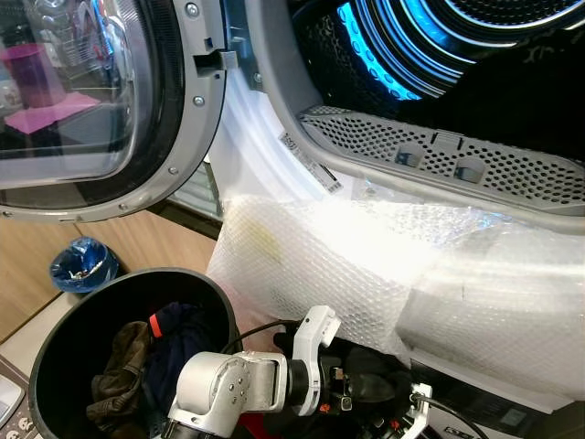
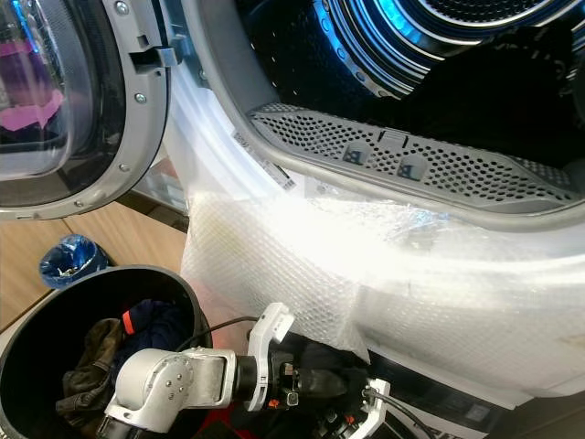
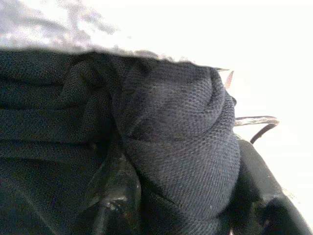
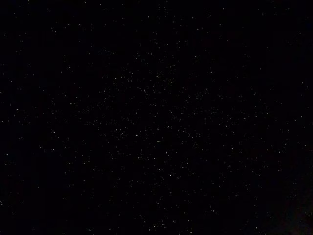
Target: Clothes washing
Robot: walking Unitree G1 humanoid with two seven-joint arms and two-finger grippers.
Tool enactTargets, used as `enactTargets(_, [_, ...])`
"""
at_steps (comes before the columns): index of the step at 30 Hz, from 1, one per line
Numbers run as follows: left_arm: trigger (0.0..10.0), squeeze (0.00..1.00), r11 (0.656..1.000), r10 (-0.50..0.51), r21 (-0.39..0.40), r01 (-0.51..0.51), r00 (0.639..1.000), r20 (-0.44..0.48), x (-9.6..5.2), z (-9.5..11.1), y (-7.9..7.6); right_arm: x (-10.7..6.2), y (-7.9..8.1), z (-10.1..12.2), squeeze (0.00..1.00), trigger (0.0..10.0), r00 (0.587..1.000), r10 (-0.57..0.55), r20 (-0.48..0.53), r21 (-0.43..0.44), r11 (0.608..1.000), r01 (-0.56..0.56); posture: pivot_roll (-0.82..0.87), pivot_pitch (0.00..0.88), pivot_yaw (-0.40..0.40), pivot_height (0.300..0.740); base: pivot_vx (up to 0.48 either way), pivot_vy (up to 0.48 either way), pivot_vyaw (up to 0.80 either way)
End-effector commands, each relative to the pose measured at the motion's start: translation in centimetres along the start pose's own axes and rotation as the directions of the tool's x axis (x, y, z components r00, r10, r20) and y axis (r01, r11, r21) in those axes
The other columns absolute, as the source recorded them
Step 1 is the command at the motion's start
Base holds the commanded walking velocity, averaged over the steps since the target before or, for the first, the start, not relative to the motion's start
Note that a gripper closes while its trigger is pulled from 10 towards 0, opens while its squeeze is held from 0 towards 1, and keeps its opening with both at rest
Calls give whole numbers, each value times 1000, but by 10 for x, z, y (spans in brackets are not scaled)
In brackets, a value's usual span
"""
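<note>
Left claw (image 1: pixel 370 384) reaches low across the frame toward 3 o'clock, its silver arm (image 1: pixel 228 384) lying roughly level at the 6 o'clock edge of the head view, just below the washer's front. Seen along the wrist, its black fingers (image 3: pixel 115 196) flank a bunched dark knit garment (image 3: pixel 181 147), the fabric bulging between and over them, so the claw appears clamped on the cloth. The bundle's long axis runs along the fingers, away from the wrist, its rounded end facing the bright white front of the machine.

Right claw sits in darkness in its own wrist view; whether its fingers are apart or together cannot be told.

At 12 to 2 o'clock the washing machine's drum (image 1: pixel 439 46) stands open, lit blue inside, with a perforated grey rim (image 1: pixel 439 155) along the mouth's lower edge. The round glass door (image 1: pixel 82 101) swings wide at 10 o'clock. A sheet of bubble wrap (image 1: pixel 366 265) drapes over the machine's front below the opening, running from the centre to 4 o'clock.

At 7 o'clock a black laundry basket (image 1: pixel 64 347) stands on the wooden floor (image 1: pixel 146 242), touching the arm's side and holding more clothes (image 1: pixel 151 352), brown and navy with an orange trim. A blue bag (image 1: pixel 82 265) sits on the floor at 9 o'clock, just beyond the basket.
</note>
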State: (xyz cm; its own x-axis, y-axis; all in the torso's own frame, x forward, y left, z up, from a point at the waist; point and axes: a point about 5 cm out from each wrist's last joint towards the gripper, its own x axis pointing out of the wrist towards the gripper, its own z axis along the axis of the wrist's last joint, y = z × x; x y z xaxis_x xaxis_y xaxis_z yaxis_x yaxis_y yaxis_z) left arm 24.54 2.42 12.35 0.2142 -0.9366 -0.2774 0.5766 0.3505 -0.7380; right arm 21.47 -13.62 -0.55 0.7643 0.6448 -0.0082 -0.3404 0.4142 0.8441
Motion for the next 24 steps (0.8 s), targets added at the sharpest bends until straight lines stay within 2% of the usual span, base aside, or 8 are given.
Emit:
enactTargets(1, [10000,1000,997,-82,-10,82,997,-12,-3,-3,-10,-2,-1,3,0,0,1000,-12,-7,-18,1000,11,50,97,54,740,0,0,0])
enactTargets(9, [10000,1000,1000,-12,-12,12,1000,2,-34,-3,-2,-18,-8,-10,0,0,984,-46,-173,-86,996,32,57,102,52,740,0,0,0])
enactTargets(13, [10000,1000,999,44,32,-45,999,15,-56,-3,4,-31,-12,-16,0,0,960,-62,-275,-125,992,28,61,104,50,740,0,0,0])
enactTargets(15, [10000,1000,982,127,140,-128,992,18,-75,-3,11,-38,-10,-15,0,0,949,-49,-312,-140,990,5,62,107,49,740,0,0,0])
enactTargets(18, [10000,1000,977,145,148,-153,988,60,-92,2,13,-45,-8,-12,0,0,943,-27,-331,-147,989,-23,66,110,47,740,0,0,0])
enactTargets(19, [10000,51,966,162,188,-175,983,85,-100,3,15,-48,-6,-12,0,0,938,-8,-348,-147,988,-46,67,109,47,740,0,0,0])
enactTargets(21, [10000,0,945,198,241,-223,973,121,-114,5,19,-52,-1,-12,0,0,924,29,-382,-154,984,-94,69,109,47,740,0,0,0])
enactTargets(24, [10000,0,880,354,280,-384,922,155,-146,0,39,-60,22,-12,0,0,869,145,-473,-161,956,-247,69,107,45,740,0,0,0])
